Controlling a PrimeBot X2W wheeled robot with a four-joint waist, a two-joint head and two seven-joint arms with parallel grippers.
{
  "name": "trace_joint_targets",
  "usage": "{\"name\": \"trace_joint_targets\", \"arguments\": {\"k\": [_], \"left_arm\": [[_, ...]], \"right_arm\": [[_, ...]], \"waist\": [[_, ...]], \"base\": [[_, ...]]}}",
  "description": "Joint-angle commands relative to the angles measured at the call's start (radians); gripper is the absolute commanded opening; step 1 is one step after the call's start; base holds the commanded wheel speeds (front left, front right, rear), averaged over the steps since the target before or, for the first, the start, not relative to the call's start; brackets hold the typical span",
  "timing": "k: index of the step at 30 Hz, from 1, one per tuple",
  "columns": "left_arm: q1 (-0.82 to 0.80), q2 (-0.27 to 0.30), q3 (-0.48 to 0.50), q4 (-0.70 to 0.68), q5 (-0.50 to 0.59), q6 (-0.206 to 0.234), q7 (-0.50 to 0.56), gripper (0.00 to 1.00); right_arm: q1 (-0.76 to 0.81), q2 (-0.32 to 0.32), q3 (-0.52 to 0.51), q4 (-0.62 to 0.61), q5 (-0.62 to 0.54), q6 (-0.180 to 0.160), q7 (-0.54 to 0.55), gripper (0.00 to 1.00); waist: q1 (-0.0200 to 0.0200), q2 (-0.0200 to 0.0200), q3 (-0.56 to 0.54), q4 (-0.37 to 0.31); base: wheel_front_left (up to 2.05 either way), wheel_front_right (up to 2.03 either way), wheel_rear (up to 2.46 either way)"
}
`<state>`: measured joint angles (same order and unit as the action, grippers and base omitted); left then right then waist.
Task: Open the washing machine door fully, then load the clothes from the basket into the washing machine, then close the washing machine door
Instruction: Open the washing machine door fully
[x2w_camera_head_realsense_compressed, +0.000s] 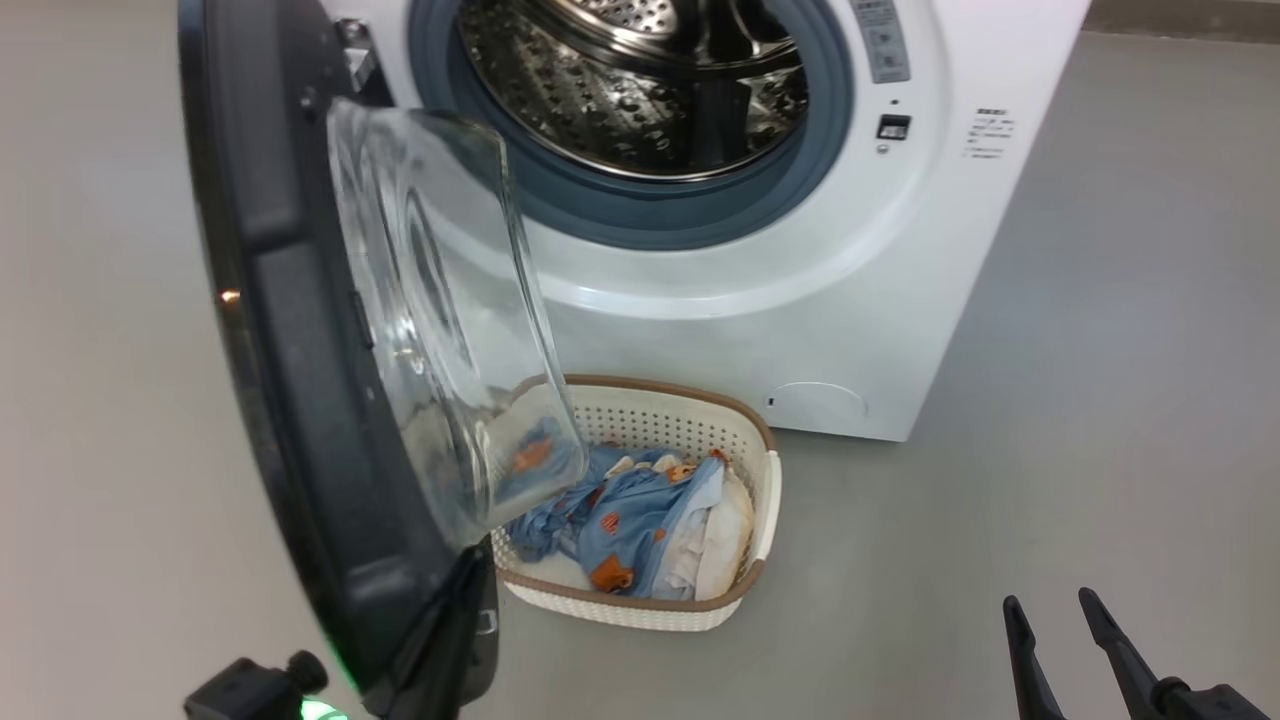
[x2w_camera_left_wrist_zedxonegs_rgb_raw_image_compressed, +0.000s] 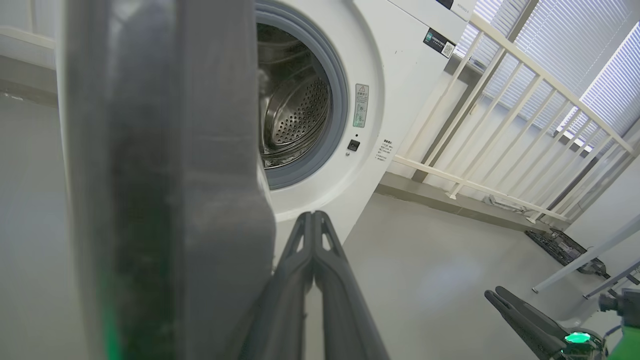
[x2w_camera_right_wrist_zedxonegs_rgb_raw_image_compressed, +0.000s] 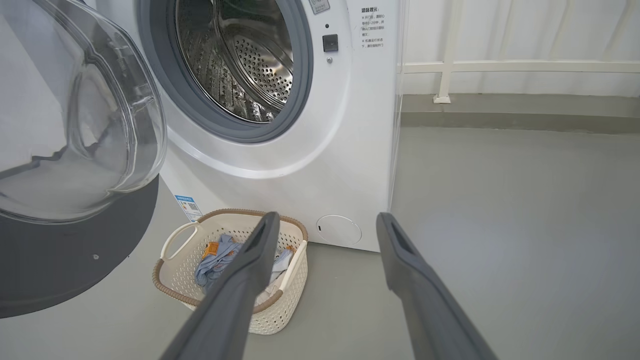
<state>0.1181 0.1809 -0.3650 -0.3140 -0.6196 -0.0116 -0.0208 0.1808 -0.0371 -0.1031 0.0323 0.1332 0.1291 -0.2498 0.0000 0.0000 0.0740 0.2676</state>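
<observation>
While the door (x2w_camera_head_realsense_compressed: 290, 400) stands open, left hand (x2w_camera_left_wrist_zedxonegs_rgb_raw_image_compressed: 312, 216) is pinched shut, empty, beside its edge; right hand (x2w_camera_head_realsense_compressed: 1048, 598) spread wide, empty; clothes (x2w_camera_head_realsense_compressed: 630, 520) in basket (x2w_camera_head_realsense_compressed: 660, 425).

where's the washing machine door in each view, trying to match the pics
head view: door open, down the left side, glass bowl facing right.
left wrist view: door close up and blurred, dark, across the left half.
right wrist view: door at the left edge, glass bowl above the dark ring.
shared landmark: small black square right of the drum opening.
</observation>
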Motion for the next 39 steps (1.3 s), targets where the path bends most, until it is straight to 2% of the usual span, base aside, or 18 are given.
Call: {"name": "trace_joint_targets", "arguments": {"k": [1,8,21,28,39], "left_arm": [[-0.048,0.017,0.072,-0.003,-0.011,0.029,-0.014,0.0],[-0.056,0.024,0.112,0.007,-0.028,0.04,-0.028,0.0],[-0.091,0.052,0.247,0.09,-0.077,0.065,-0.081,0.0],[-0.144,0.066,0.322,0.198,-0.103,0.074,-0.121,0.0],[-0.299,0.083,0.415,0.459,-0.125,0.078,-0.196,0.0]], "right_arm": [[-0.037,-0.013,0.028,-0.018,0.002,0.002,-0.012,1.0],[-0.055,-0.013,0.032,-0.01,-0.001,0.002,-0.012,1.0],[-0.087,-0.013,0.03,0.007,-0.011,0.002,-0.012,1.0],[-0.083,-0.013,0.035,0.011,-0.013,0.002,-0.012,1.0],[-0.063,-0.013,0.031,0.014,-0.006,0.002,-0.012,1.0]], "waist": [[0.0,0.0,0.015,0.026],[0.0,0.0,0.041,0.075],[0.0,0.0,0.08,0.155],[0.0,0.0,0.074,0.159],[0.0,0.0,0.064,0.146]], "base": [[0.0,0.0,0.0],[0.0,0.0,0.0],[0.0,0.0,0.0],[0.0,0.0,0.0],[0.0,0.0,0.0]]}}
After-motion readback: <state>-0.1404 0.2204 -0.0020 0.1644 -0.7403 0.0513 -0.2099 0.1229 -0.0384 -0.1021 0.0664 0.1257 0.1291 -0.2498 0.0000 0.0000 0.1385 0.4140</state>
